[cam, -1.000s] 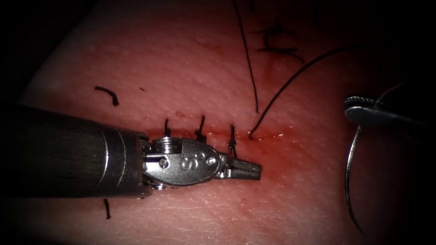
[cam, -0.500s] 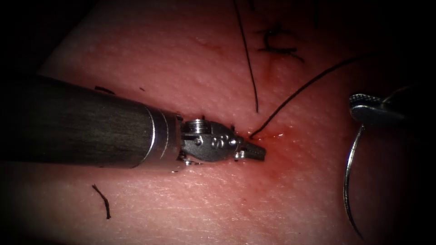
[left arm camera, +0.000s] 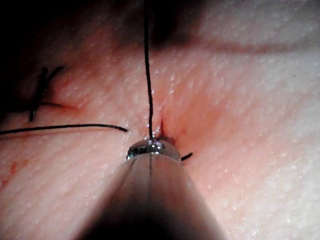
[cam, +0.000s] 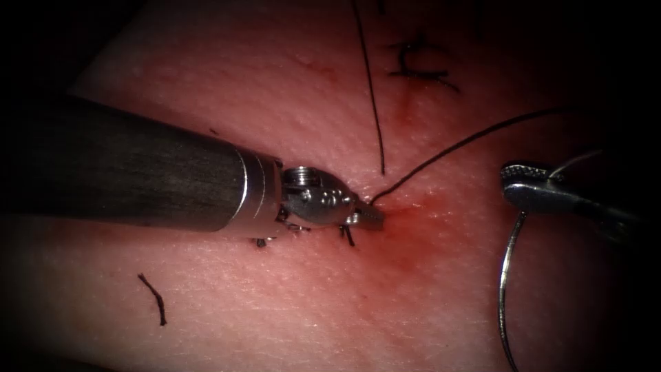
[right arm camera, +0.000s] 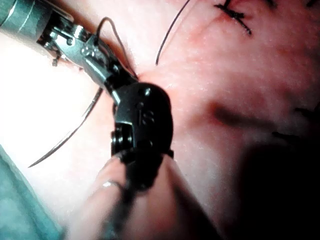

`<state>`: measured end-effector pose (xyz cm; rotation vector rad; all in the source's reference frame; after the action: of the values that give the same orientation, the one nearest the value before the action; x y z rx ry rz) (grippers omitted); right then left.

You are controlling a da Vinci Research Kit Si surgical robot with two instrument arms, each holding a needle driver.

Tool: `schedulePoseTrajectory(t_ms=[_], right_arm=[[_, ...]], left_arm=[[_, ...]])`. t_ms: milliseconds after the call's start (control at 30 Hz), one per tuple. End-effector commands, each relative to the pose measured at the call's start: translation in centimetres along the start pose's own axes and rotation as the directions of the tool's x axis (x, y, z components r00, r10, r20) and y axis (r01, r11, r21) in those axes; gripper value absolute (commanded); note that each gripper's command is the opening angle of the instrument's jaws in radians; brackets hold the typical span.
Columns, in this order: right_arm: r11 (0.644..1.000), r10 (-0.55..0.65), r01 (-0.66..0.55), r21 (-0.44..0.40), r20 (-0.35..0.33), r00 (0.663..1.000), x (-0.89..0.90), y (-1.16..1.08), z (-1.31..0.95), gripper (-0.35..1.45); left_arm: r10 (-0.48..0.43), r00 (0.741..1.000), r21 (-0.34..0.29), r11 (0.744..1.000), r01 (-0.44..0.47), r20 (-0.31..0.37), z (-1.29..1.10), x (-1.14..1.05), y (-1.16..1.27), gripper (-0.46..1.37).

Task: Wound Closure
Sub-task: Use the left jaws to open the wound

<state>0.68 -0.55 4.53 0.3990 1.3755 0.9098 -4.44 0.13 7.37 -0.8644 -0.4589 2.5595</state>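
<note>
Jaws of the right tool (cam: 527, 180) clamp the needle (cam: 505, 275) near its thread end, clear of the tissue (cam: 289, 303); left tool (cam: 368, 217) tips, narrow, meet the thread (cam: 454, 147) at its exit. Judged step: thread handling; tension needs care.

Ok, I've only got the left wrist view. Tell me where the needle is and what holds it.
Observer: The right pincer is shut on the needle near its thread end, at the right of the endoscope view.
Operator: Check whether it's buried.
Observer: It isn't. In the right wrist view, its point lies clear of the tissue.
Operator: Now place my left pincer.
Observer: In the endoscope view, the left pincer has its tip where the thread leaves the tissue.
</note>
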Motion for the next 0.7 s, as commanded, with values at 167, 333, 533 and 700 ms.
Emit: schedulePoseTrajectory(t_ms=[167, 333, 533, 700], right_arm=[[1.000, -0.015, 0.015, -0.004, 0.012, 1.000, -0.04, -0.03, 0.09, -0.35], [0.999, -0.032, 0.032, -0.001, 0.032, 0.999, -0.11, -0.05, 0.15, -0.35], [0.999, -0.039, 0.039, 0.002, 0.033, 0.999, -0.18, -0.03, 0.18, -0.35], [0.999, -0.054, 0.054, 0.000, 0.033, 0.998, -0.20, 0.04, 0.20, -0.35]], left_arm=[[0.006, 0.999, 0.014, 1.000, -0.006, 0.036, 0.07, -0.04, -0.07, -0.35], [0.005, 0.993, 0.053, 0.999, -0.012, 0.115, 0.10, -0.09, -0.17, -0.35], [0.023, 0.974, 0.048, 0.998, -0.034, 0.225, 0.13, -0.22, -0.19, -0.35], [0.028, 0.971, -0.003, 1.000, -0.028, 0.236, 0.16, -0.29, -0.14, -0.35]])
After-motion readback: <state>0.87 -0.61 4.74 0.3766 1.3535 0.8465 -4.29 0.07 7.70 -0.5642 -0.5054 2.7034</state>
